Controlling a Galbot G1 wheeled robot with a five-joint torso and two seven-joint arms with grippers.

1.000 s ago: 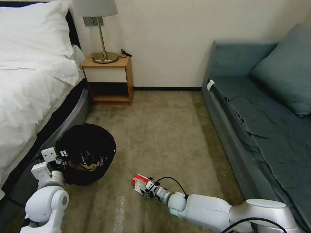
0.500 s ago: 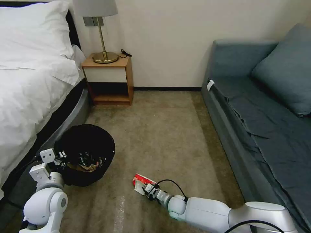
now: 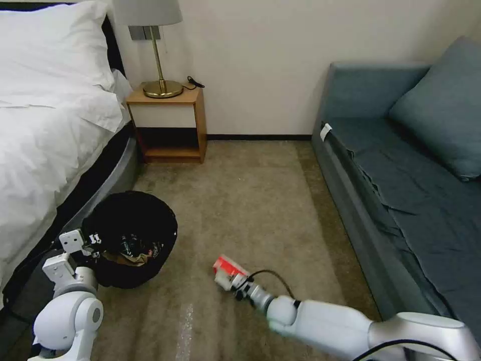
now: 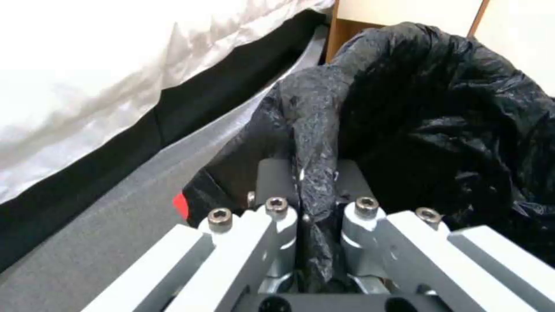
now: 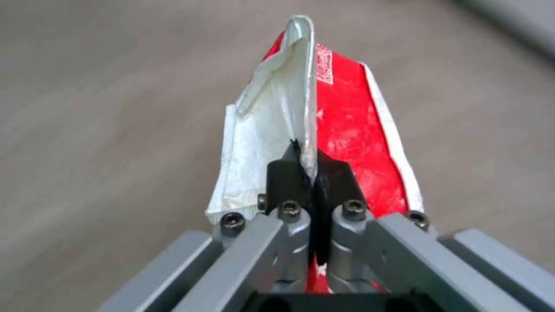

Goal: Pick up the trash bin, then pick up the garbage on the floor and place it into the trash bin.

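The round black trash bin (image 3: 131, 235) with its bag liner is held up off the carpet beside the bed, and some litter lies inside it. My left gripper (image 3: 95, 245) is shut on the near rim of the bin (image 4: 315, 143), with the black liner pinched between its fingers. A red-white packet (image 3: 228, 269) of garbage hangs just above the carpet in the middle foreground. My right gripper (image 3: 235, 286) is shut on the packet (image 5: 341, 130), holding it by its edge.
A white bed (image 3: 45, 130) runs along the left. A wooden nightstand (image 3: 168, 123) with a brass lamp (image 3: 161, 60) stands at the back wall. A blue-grey sofa (image 3: 401, 170) lines the right side. Open carpet lies between the bin and the sofa.
My right gripper has closed on the red-white packet and lifted it off the carpet, shifting slightly right. The left gripper and the bin have hardly moved.
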